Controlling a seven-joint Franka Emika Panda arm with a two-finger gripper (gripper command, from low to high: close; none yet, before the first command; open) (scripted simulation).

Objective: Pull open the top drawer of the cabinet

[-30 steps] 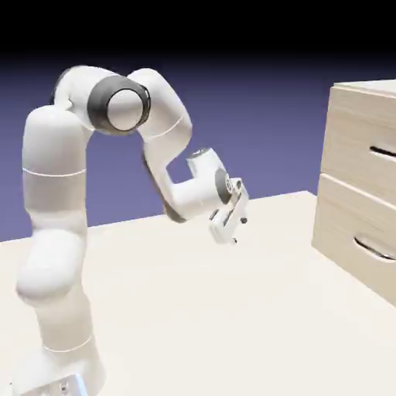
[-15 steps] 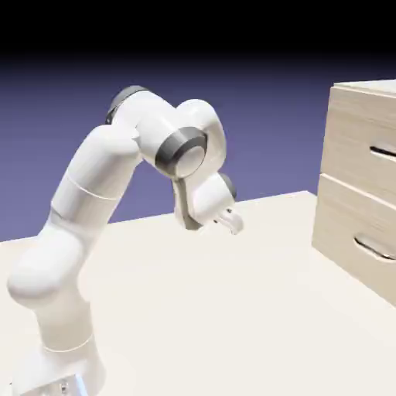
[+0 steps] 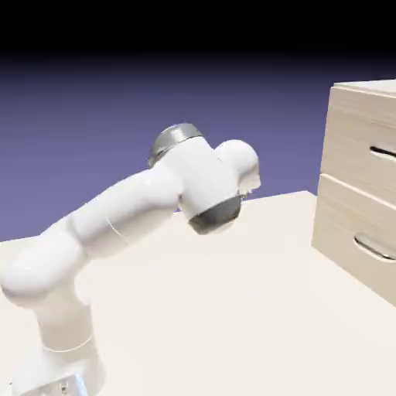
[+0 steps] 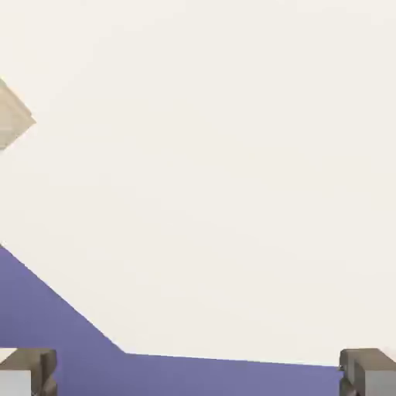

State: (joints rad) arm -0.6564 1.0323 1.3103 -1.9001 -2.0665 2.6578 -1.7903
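**Item: approach stage, top drawer not yet reached**

Arm (image 3: 147,209): entered at lower left of the exterior view, stretched low toward the centre over the counter (image 3: 232,309). The hand is hidden behind the wrist housing in that view, so the pincer cannot be seen there.

Pincer (image 4: 198,375): recorded in the hand view only, where one grey fingertip (image 4: 27,370) sits at the lower left corner and the other at the lower right. The tips are set at full width, with nothing held between them; only pale counter and a wedge of violet backdrop are seen beyond.

Cabinet (image 3: 348,193): placed at the right edge of the exterior view, well apart from the arm. A beige corner at the left edge of the hand view is probably part of it, though this cannot be confirmed.

Top drawer (image 3: 360,135): upper right of the exterior view, judged shut, its dark handle (image 3: 383,151) partly cut by the frame. A second drawer panel is listed beneath it.

Handling advice (a judgement): the hand should be raised and turned until the upper handle is centred between the tips. The wide setting should be kept until both tips straddle the handle. The lower handle is to be avoided. Once closed, the pull should be made straight out along the drawer's travel.

Markings: no brand, label or legible writing is found in either view.
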